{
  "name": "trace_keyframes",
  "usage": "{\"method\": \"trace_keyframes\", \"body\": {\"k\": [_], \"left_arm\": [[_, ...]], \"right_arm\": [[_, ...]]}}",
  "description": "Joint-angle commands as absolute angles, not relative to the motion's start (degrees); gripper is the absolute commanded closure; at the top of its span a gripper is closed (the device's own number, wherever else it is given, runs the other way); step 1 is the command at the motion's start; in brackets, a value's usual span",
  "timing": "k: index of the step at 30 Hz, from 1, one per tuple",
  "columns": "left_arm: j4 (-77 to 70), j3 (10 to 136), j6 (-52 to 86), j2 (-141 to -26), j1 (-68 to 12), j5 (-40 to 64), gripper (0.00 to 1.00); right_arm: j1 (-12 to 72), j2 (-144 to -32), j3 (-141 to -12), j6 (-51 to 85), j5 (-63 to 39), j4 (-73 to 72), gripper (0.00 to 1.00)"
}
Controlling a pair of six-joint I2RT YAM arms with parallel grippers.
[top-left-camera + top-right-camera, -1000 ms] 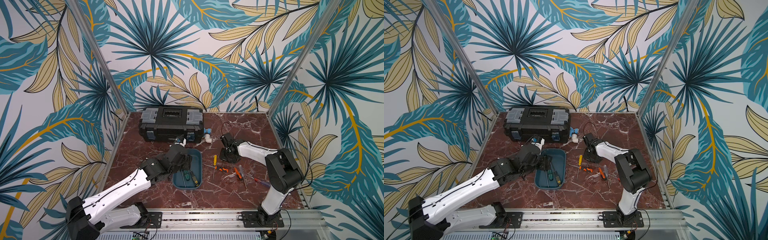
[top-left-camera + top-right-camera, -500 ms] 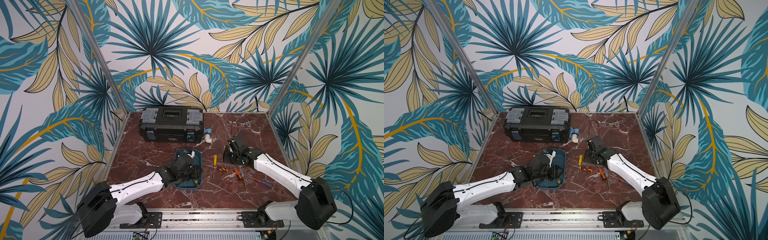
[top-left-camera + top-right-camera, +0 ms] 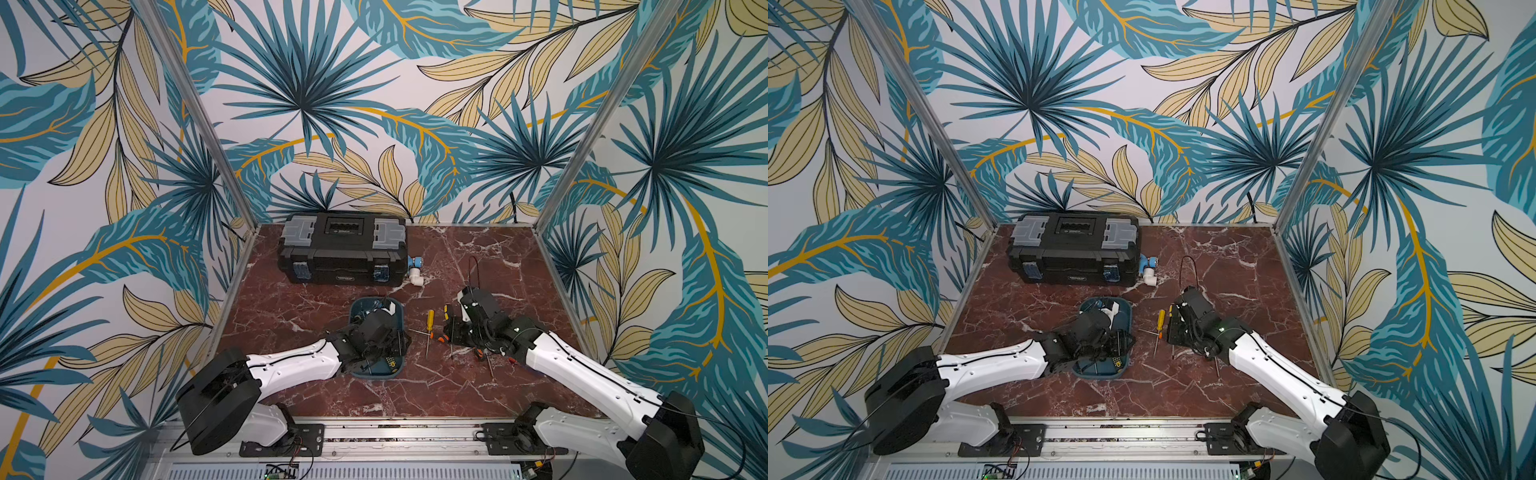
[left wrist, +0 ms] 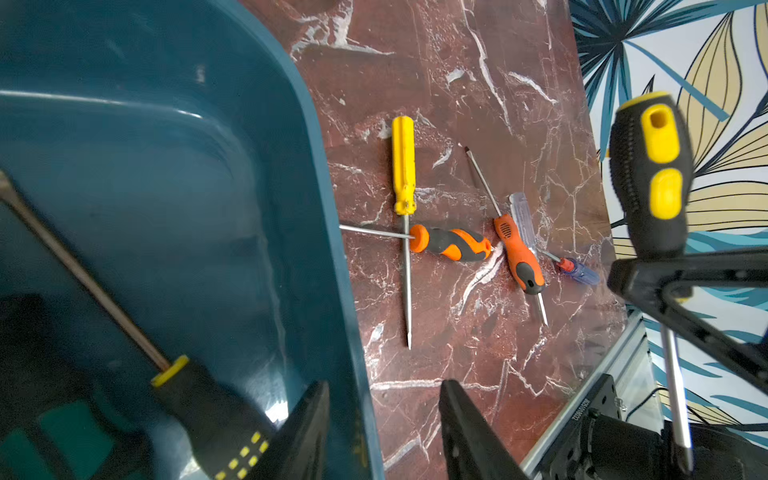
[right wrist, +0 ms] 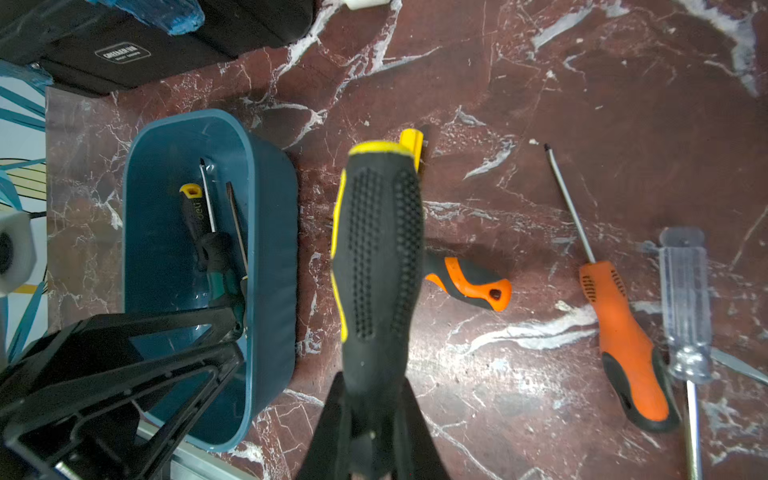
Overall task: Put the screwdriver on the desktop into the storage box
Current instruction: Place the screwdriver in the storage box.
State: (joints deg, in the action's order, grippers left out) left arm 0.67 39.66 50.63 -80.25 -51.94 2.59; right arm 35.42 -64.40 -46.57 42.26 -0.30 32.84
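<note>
right wrist view: right gripper is now clamping the black-and-yellow screwdriver, carrying it above the desktop's middle toward the storage box; left gripper is hovering lower, jaws apart, empty.

I see a black toolbox with grey lid parts at the back, its lid down. A small white and blue pipe piece lies just beside its right end. Walls with big blue and yellow leaves stand all around.

In both top views the left arm covers most of the storage box.
</note>
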Motion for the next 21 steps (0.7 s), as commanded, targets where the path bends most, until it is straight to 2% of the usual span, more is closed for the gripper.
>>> {"method": "trace_keyframes", "body": {"k": [1,6,13,18,21], "left_arm": [[-2.7,41.8,51.7,-81.3,-52.4,3.5,0.53],[-1.6,42.8,51.8,-80.9,-52.4,3.5,0.54],[15.1,50.7,47.0,-69.7,-51.4,-5.1,0.50],[8.9,50.2,47.2,-62.5,-50.0,-1.0,0.42],[6.6,51.1,46.7,-62.1,-49.8,2.5,0.42]], "right_arm": [[35.8,-63.3,-47.7,42.2,-0.3,34.4,1.00],[36.8,-63.5,-48.6,41.3,-0.7,34.5,1.00],[40.2,-61.7,-49.5,38.4,-3.1,30.0,1.00],[44.7,-60.7,-50.0,36.8,-6.7,22.4,1.00],[47.2,-61.3,-51.3,35.8,-6.4,20.8,1.00]]}}
